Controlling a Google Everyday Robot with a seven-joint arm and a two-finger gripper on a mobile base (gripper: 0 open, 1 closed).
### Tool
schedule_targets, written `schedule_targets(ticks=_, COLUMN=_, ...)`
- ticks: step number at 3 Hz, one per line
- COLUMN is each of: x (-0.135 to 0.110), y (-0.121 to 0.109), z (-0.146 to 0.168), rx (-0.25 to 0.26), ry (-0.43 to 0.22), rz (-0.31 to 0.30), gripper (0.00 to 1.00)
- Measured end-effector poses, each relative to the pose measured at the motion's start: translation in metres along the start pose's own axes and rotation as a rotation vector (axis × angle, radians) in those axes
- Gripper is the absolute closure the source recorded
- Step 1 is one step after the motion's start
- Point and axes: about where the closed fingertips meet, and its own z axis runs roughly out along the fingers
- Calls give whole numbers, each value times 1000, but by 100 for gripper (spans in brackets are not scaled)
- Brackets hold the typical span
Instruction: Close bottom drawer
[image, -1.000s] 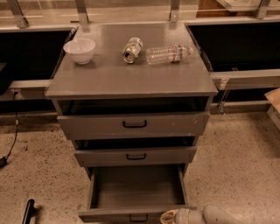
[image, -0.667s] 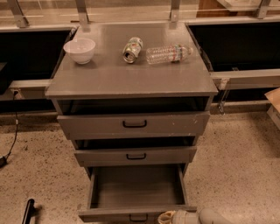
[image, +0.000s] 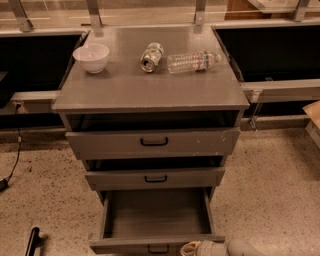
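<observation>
While the bottom drawer (image: 156, 220) sticks far out from the cabinet (image: 150, 90), its inside shows only a plain grey floor. It is the lowest of three drawers and sits close to the speckled floor (image: 272, 190). Its small black handle (image: 158, 248) is at the middle of the front, right at the bottom edge of the view.

The gripper (image: 192, 248) is pale and sits low down, just to the right of that handle, against the drawer's front. Most of it is cut off by the edge, so I cannot tell if it is spread or pressed together.

The middle drawer (image: 155, 178) and the top drawer (image: 154, 142) are each out a little, with a dark gap above them.

On top of the cabinet stand a white bowl (image: 91, 57) at the left, a can (image: 151, 56) lying on its side, and a clear bottle (image: 192, 61) lying beside the can. The bowl looks empty.
</observation>
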Motion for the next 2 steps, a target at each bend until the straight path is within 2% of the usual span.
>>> schedule_targets(ticks=2, x=0, y=0, z=0, rx=0, ry=0, rz=0, gripper=4)
